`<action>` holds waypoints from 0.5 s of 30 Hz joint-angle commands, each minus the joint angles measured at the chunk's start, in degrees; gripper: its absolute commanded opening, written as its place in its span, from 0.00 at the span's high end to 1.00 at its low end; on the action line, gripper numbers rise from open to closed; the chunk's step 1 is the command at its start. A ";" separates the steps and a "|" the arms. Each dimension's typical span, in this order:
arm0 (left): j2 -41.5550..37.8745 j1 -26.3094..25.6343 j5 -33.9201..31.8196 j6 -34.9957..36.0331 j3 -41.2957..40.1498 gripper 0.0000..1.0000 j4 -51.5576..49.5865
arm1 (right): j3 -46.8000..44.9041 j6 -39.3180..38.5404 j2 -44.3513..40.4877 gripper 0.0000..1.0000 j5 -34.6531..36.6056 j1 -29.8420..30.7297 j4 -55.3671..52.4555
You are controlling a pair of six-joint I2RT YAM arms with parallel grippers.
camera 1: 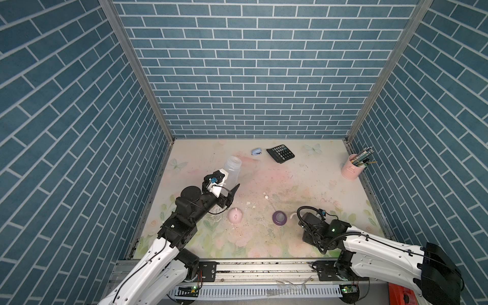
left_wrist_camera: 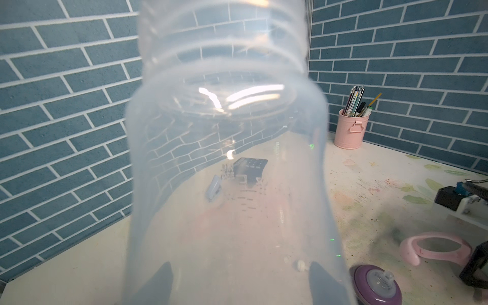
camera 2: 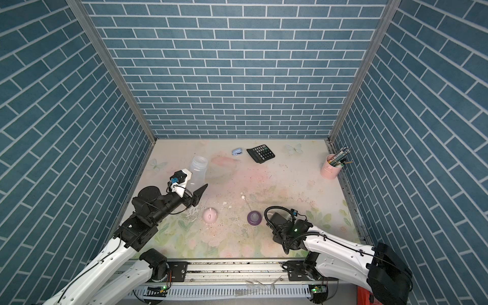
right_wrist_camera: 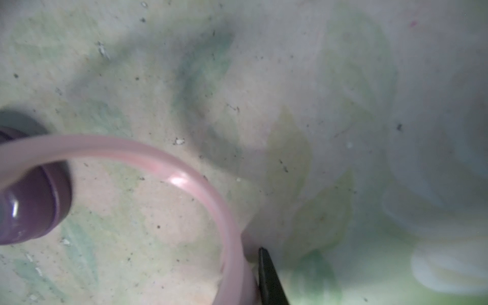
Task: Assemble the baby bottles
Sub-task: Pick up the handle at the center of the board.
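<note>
My left gripper (camera 1: 229,185) is shut on the clear bottle body (camera 1: 232,170), holding it about upright above the table's left side with its open neck pointing up. In the left wrist view the bottle body (left_wrist_camera: 227,158) fills the frame, and both fingers (left_wrist_camera: 163,282) show dark through its wall. My right gripper (right_wrist_camera: 250,280) is shut on the pink ring (right_wrist_camera: 184,179), low over the table at the front right; one black finger presses the ring's outer side and the other is hidden. The purple collar with teat (camera 1: 279,217) stands just left of it. The pink dome cap (camera 1: 235,216) sits near the left arm.
A black calculator (camera 1: 280,153) and a small blue stapler (camera 1: 256,151) lie at the back. A pink cup of pens (camera 1: 352,166) stands by the right wall. Small white bits (camera 1: 266,196) lie mid-table. Brick walls close three sides.
</note>
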 commanded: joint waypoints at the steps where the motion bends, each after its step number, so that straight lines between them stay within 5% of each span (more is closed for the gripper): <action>1: -0.18 -0.21 1.79 0.72 1.45 0.35 0.32 | 4.40 0.04 -0.88 0.98 3.06 0.33 -7.56; 6: 1.28 -0.21 6.88 0.22 1.48 0.35 1.46 | 12.76 -7.41 -1.27 1.00 9.25 0.17 -15.62; 15: 4.16 -0.23 21.67 -5.64 2.21 0.35 5.09 | 28.95 -40.00 -7.16 1.00 15.71 -0.94 -7.18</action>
